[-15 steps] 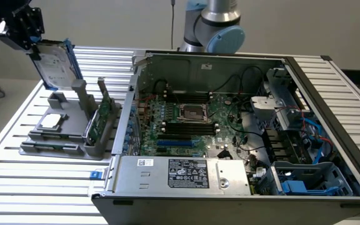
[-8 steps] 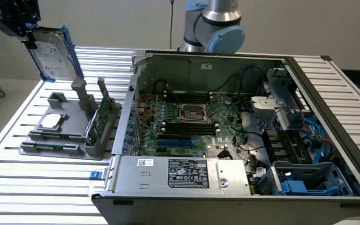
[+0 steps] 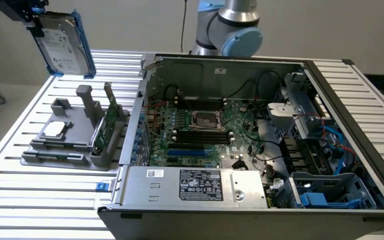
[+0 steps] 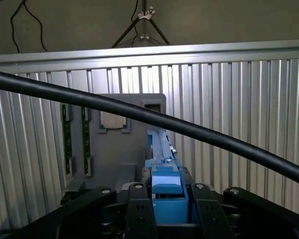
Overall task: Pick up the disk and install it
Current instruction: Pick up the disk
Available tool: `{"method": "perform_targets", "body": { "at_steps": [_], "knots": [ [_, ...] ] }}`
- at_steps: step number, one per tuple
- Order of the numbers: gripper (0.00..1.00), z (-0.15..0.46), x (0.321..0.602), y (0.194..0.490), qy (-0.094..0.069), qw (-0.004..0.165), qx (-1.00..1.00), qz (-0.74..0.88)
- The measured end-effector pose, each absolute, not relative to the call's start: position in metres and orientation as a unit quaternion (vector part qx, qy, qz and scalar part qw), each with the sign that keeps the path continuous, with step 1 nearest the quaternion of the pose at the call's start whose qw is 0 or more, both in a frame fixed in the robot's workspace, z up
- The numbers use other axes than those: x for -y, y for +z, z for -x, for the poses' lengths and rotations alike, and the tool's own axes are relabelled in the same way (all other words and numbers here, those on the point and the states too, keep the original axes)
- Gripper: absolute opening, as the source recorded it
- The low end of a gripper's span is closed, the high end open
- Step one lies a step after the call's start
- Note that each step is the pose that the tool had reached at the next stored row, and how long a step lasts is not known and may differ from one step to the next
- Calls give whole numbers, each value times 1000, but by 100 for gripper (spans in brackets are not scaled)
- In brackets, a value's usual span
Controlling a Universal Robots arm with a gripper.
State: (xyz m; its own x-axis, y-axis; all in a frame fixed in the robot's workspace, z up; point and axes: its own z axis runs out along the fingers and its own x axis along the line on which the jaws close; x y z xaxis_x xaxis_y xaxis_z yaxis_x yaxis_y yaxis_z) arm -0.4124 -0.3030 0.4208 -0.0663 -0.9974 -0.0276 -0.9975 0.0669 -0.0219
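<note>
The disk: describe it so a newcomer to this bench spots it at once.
Start at the open computer case on the slatted table, then look to the exterior view's left, above the grey holder. There the claw holds the disk in the air. It alone is a silver-grey slab with a white label and blue frame, unlike the green card and square chip below.

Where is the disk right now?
The disk hangs in the air at the exterior view's upper left, clamped in the gripper, above the grey parts holder, left of the open computer case.
</note>
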Motion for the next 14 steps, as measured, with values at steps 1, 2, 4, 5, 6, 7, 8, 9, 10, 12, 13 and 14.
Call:
{"method": "perform_targets", "body": {
  "at_steps": [1, 2, 4, 5, 6, 7, 8, 9, 10, 12, 13, 14],
  "knots": [
    [33, 408, 303, 425, 2, 17, -730, 683],
    [33, 404, 303, 430, 2, 17, -730, 683],
    [33, 394, 303, 439, 2, 17, -730, 683],
    [33, 390, 303, 443, 3, 17, -730, 683],
    [33, 385, 303, 448, 3, 16, -730, 683],
    [33, 381, 303, 453, 3, 16, -730, 683],
    [33, 376, 303, 457, 4, 16, -730, 683],
    [33, 372, 303, 462, 4, 15, -730, 684],
    [33, 367, 303, 466, 5, 15, -730, 684],
    [33, 358, 303, 473, 6, 15, -729, 684],
    [33, 353, 303, 475, 6, 14, -729, 684],
    [33, 349, 303, 476, 7, 15, -729, 684]
  ]
}}
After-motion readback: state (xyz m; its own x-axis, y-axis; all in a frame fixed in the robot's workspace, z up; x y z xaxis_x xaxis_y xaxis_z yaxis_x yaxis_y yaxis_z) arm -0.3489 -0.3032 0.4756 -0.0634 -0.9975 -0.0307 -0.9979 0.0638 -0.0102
